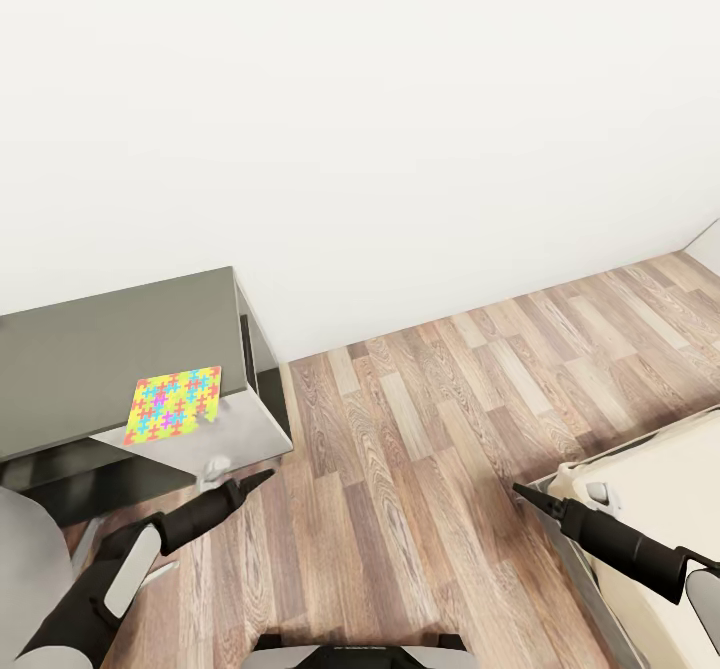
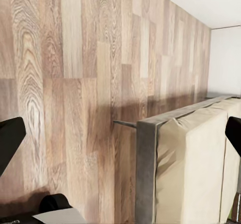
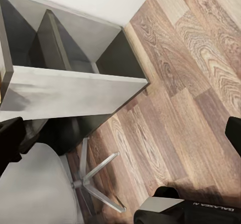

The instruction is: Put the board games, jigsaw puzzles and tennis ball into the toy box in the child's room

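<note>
One jigsaw puzzle [image 1: 172, 404], a flat slab of yellow, red, blue and pink pieces, lies near the front right corner of the grey-topped table [image 1: 100, 359] at the left. My left gripper [image 1: 255, 479] hangs over the floor just right of and below that corner, open and empty; its wrist view shows the fingers [image 2: 10, 138] spread wide. My right gripper [image 1: 525, 492] hovers by the corner of the cream bed [image 1: 650, 479], open with nothing in it. The toy box, board games and tennis ball are out of view.
Wood-plank floor [image 1: 430, 429] runs between table and bed, up to a white wall. A pale grey chair [image 1: 25, 559] with a metal star base [image 3: 93, 179] stands beside the table's open side compartments [image 3: 75, 38]. The bed's grey frame [image 2: 145, 174] edges the mattress.
</note>
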Available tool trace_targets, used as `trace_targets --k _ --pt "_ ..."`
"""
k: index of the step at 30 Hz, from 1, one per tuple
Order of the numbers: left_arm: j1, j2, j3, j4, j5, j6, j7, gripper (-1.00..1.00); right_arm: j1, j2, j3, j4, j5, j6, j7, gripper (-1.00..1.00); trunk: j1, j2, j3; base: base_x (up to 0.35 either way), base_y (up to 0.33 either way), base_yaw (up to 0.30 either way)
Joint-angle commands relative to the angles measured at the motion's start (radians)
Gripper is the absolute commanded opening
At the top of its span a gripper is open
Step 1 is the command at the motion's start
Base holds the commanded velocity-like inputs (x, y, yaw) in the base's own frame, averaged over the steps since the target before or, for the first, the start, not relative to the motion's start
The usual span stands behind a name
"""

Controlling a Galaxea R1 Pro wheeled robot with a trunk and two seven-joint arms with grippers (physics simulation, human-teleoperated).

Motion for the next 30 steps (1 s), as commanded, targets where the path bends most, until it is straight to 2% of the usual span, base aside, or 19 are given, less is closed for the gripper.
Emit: trace_targets --k 1,6,12,19,22,23,25,27,28,30 --pt "-0.001 0.0 0.002 0.024 0.007 -0.015 -0.002 1.0 -0.001 0.0 -0.001 0.0 -0.001 0.006 -0.002 1.0 0.001 -0.002 -0.001 0.0 0.0 0.0" --pt "-0.001 0.0 0.018 0.063 0.017 -0.056 -0.002 1.0 -0.001 0.001 -0.001 0.0 -0.003 0.007 -0.038 1.0 0.001 -0.002 -0.001 0.0 0.0 0.0" --pt "-0.001 -0.005 0.077 0.108 0.029 -0.121 -0.001 1.0 -0.001 0.002 -0.001 -0.003 -0.006 0.005 -0.097 1.0 0.001 -0.002 -0.001 0.0 0.0 0.0" --pt "-0.001 -0.007 0.137 0.124 0.028 -0.148 -0.001 1.0 -0.002 0.01 0.016 -0.021 -0.007 0.0 -0.108 1.0 0.001 -0.002 -0.001 0.0 0.0 0.0" --pt "-0.001 -0.007 0.151 0.127 0.028 -0.151 0.002 1.0 -0.008 0.032 0.039 -0.024 -0.005 -0.004 -0.116 1.0 0.001 -0.002 -0.001 0.0 0.0 0.0" --pt "-0.001 -0.006 0.155 0.127 0.029 -0.151 0.004 1.0 -0.019 0.052 0.051 -0.026 -0.004 -0.002 -0.126 1.0 0.001 -0.002 -0.001 0.0 0.0 0.0" --pt "-0.001 -0.005 0.158 0.128 0.029 -0.152 0.005 1.0 -0.035 0.071 0.067 -0.027 -0.003 0.001 -0.141 1.0 0.001 -0.002 -0.001 0.0 0.0 0.0" --pt "-0.001 -0.005 0.17 0.128 0.031 -0.153 0.007 1.0 -0.057 0.094 0.1 -0.028 0.0 0.005 -0.179 1.0 0.001 -0.002 -0.001 0.0 0.0 0.0" --pt "-0.001 -0.004 0.187 0.128 0.032 -0.153 0.01 1.0 -0.069 0.103 0.13 -0.026 0.006 0.006 -0.212 1.0 0.001 -0.002 -0.001 0.0 0.0 0.0" --pt "-0.001 -0.005 0.21 0.128 0.032 -0.153 0.015 1.0 -0.078 0.11 0.164 -0.026 0.016 0.007 -0.249 1.0 0.001 -0.002 -0.001 0.0 0.0 0.0"
